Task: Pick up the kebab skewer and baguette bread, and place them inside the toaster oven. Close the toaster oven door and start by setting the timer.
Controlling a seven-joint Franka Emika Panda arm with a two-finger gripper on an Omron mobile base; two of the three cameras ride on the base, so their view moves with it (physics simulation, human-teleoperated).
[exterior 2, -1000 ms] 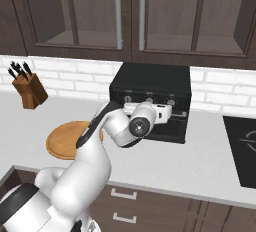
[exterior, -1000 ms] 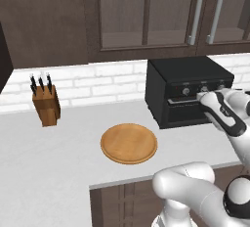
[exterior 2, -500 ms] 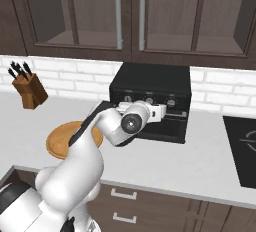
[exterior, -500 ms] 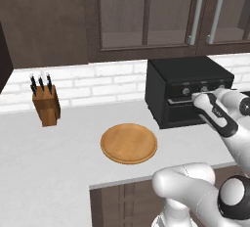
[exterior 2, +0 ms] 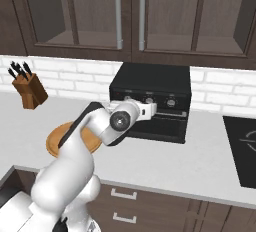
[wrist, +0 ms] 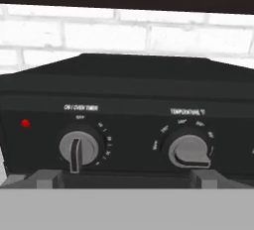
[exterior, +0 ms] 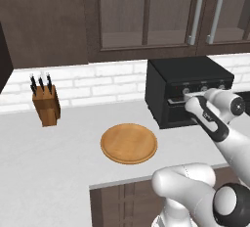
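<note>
Fingers: my gripper (exterior: 191,104) spread wide, holding nothing, squared to the toaster oven (exterior: 188,90) front for a knob approach. Timer knob (wrist: 78,149) at seven o'clock in hand view; temperature knob (wrist: 189,150) at five. Door appears shut. Wooden plate (exterior: 129,143) bare.

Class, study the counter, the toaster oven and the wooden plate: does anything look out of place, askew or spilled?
Nothing stands out. The wooden plate lies flat and bare on the counter, the knife block stands upright by the wall, and the toaster oven sits square with its door shut. No spills.
</note>
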